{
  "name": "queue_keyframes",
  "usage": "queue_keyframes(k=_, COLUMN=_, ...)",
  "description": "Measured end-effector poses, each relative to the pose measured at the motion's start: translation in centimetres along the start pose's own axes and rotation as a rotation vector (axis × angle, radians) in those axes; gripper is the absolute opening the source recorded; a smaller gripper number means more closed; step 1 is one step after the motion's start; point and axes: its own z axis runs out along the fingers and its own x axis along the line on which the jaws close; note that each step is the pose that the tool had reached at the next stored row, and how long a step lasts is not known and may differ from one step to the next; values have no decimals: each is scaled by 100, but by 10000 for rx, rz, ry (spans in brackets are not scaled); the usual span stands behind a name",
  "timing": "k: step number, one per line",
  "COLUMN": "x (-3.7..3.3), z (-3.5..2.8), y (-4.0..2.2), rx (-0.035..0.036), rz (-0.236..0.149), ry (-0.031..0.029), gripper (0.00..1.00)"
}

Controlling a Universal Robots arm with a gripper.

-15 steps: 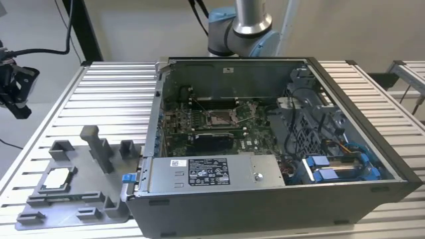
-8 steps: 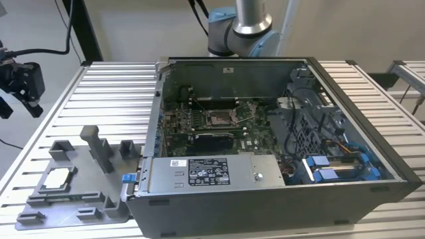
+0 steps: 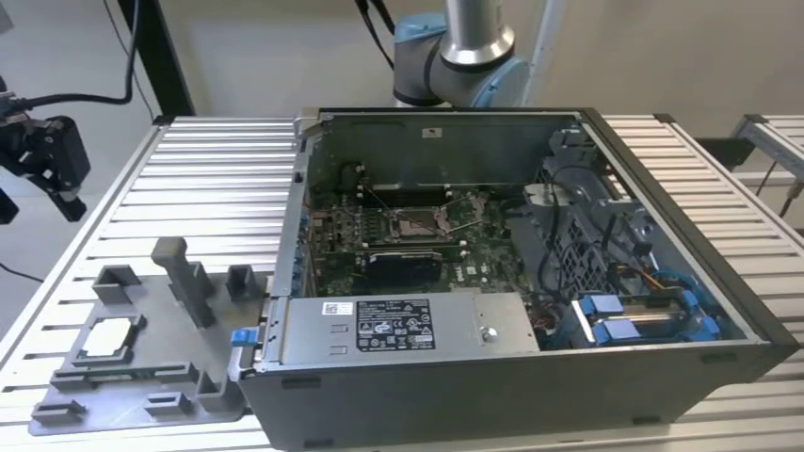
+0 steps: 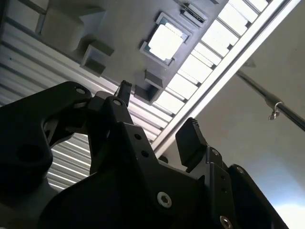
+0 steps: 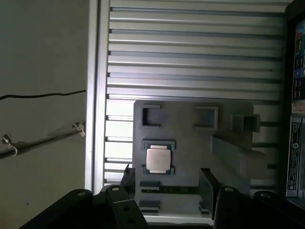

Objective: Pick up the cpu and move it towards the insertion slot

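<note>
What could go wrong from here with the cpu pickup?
The cpu sits in a recess of the grey tray, so the open jaws could catch the recess walls or slip off its thin edges. The insertion slot lies inside the case, whose wall may snag the gripper on the way.

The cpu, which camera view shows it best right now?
The first wrist view: the cpu lies face-up in its pocket of the grey tray, seen nearly square-on and uncovered. The second wrist view shows the cpu slanted and washed out by glare. The exterior view shows the cpu obliquely, near the exterior view's left.
</note>
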Motion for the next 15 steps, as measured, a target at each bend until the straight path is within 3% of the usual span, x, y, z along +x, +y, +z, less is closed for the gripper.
queue_keyframes(k=15, x=0, z=116, y=15, rx=0, rz=0, ry=-10, gripper=100)
